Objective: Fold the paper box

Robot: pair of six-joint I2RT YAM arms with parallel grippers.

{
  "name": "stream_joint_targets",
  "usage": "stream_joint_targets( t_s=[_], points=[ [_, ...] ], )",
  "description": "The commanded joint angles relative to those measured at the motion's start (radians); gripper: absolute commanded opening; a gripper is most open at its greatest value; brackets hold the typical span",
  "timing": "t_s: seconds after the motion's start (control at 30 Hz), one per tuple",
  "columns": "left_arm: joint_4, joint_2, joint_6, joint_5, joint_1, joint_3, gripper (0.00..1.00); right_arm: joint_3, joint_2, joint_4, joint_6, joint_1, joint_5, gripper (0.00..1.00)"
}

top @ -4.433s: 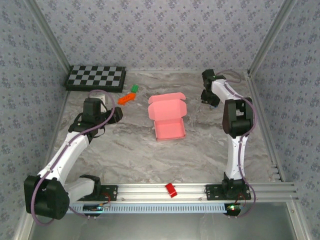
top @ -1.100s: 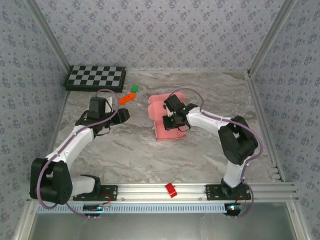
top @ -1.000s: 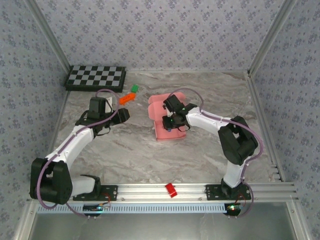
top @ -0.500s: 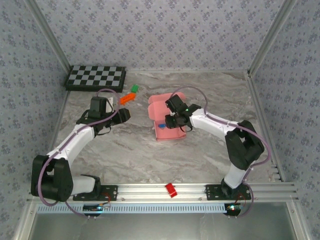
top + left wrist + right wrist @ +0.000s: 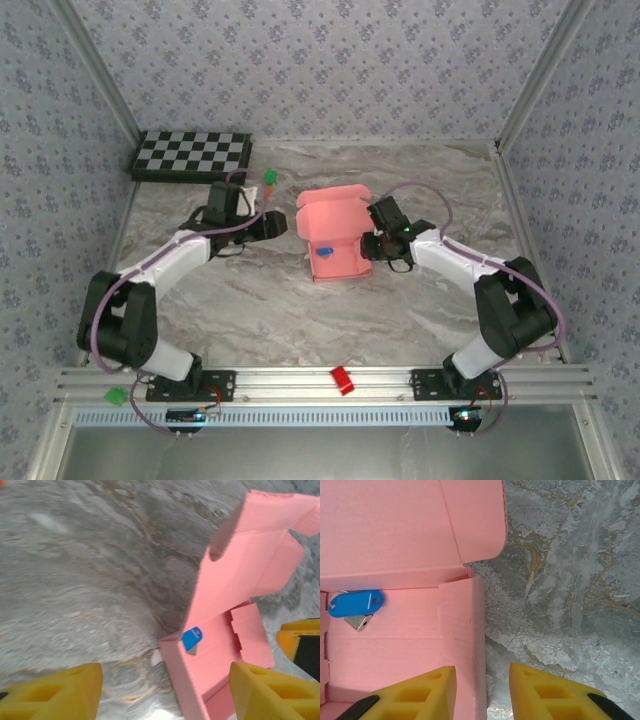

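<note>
**Paper box (image 5: 340,265) at the middle of the table (image 5: 260,300), task partly done.** The tray is seen already formed, with its base flat on the table and its side walls raised. The lid (image 5: 250,565) stands up from the far edge of the tray with its flaps spread, and it has not been closed. A blue key tag (image 5: 356,603) lies inside the tray, toward its left side.

The left gripper (image 5: 272,224) is held just left of the box, with its jaws spread wide and nothing between them. The right gripper (image 5: 372,246) is placed at the right wall of the tray. Its fingers are narrowly parted, one over the tray and one over the table, and nothing is seen clamped.

What is left, by judgement, is for the lid to be brought down over the tray and its flaps tucked in.
</note>
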Motion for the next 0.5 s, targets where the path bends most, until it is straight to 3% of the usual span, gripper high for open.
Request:
stream_joint_targets(
  t_s=[0.0, 0.27, 0.47],
  points=[
    [0.113, 0.08, 0.012, 0.081, -0.02, 0.064, 0.66, -0.039, -0.03, 0.103, 0.001, -0.027, -0.094, 0.36],
    [0.198, 0.236, -0.009, 0.191, -0.048, 0.146, 0.51, -0.071, -0.008, 0.175, 0.034, -0.066, -0.148, 0.38],
    [0.227, 0.275, -0.025, 0.182, -0.053, 0.157, 0.34, -0.058, 0.024, 0.193, 0.036, -0.071, -0.169, 0.38]
  ],
)
